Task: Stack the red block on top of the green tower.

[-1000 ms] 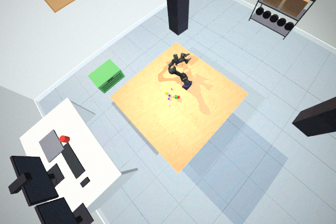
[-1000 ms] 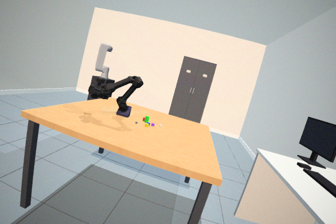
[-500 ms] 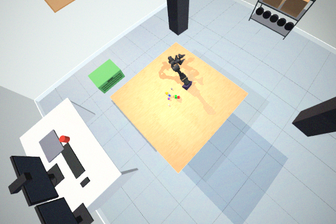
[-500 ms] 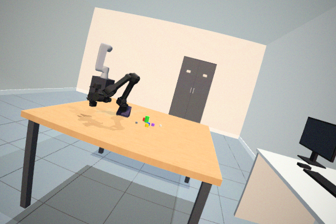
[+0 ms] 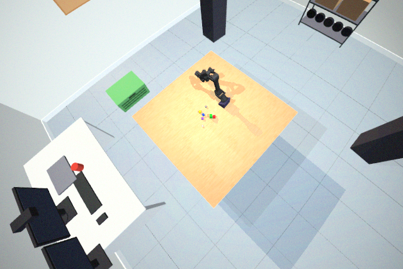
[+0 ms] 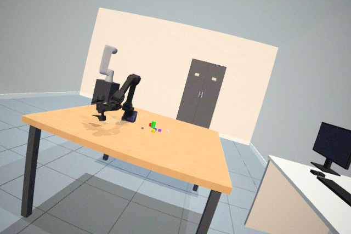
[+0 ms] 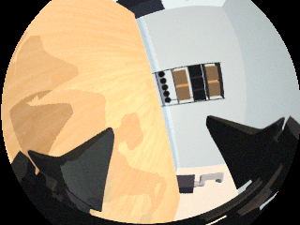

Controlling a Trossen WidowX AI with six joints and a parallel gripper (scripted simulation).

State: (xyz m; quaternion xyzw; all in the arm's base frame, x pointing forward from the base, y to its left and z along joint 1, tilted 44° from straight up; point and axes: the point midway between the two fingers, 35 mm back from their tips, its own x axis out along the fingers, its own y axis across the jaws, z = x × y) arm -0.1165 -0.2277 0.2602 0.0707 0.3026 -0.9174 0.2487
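One arm, one red block, one green tower, a few small loose blocks.

The gripper [image 6: 101, 113] hangs wide open, holding nothing, low over the table [image 6: 175, 158]. The red block [image 5: 213, 116] sits touching the green tower [image 5: 210, 116], at its 3 o'clock from above. No legible writing.

A green crate [image 5: 127, 91] sits on the floor beside the wooden table [image 5: 201, 168] (small yellow [image 6: 153, 130] and purple [image 6: 159, 130] cubes lie on the table).
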